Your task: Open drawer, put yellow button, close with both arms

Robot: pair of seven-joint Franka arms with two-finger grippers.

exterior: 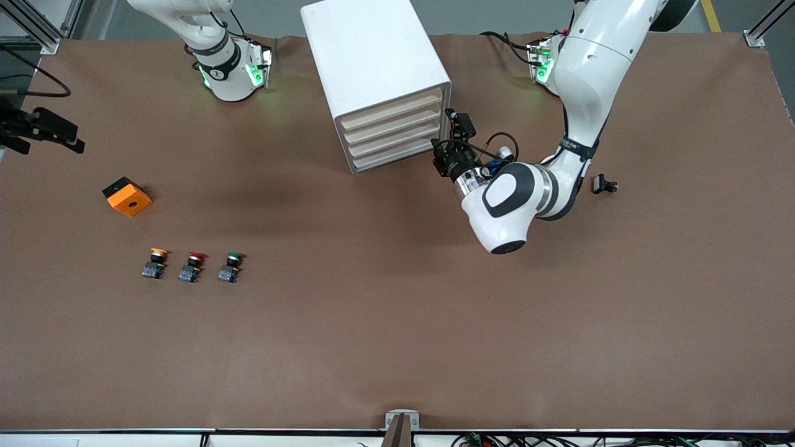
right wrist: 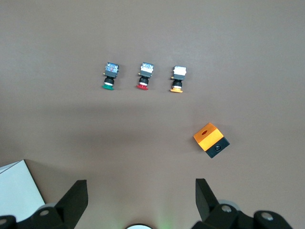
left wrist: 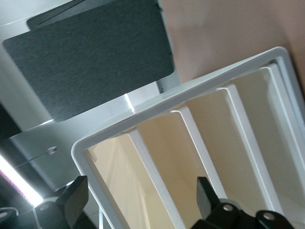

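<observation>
The white cabinet [exterior: 372, 56] stands near the arms' bases, its four beige drawer fronts flush. The drawer [exterior: 392, 112], the uppermost one, is shut. My left gripper [exterior: 458, 126] hovers open just in front of the cabinet's front corner at the left arm's end. In the left wrist view its fingers [left wrist: 76, 200] straddle the top drawer [left wrist: 116, 181] without touching it. The yellow button [exterior: 158, 256] stands on the table toward the right arm's end. My right gripper [right wrist: 140, 198] hangs open and empty high over the table, with the yellow button [right wrist: 177, 78] seen well below it.
A red button [exterior: 194, 266] and a green button [exterior: 231, 267] stand in a row beside the yellow one. An orange box with a hole [exterior: 127, 197] lies farther from the front camera than that row. A small black part [exterior: 604, 184] lies by the left arm's elbow.
</observation>
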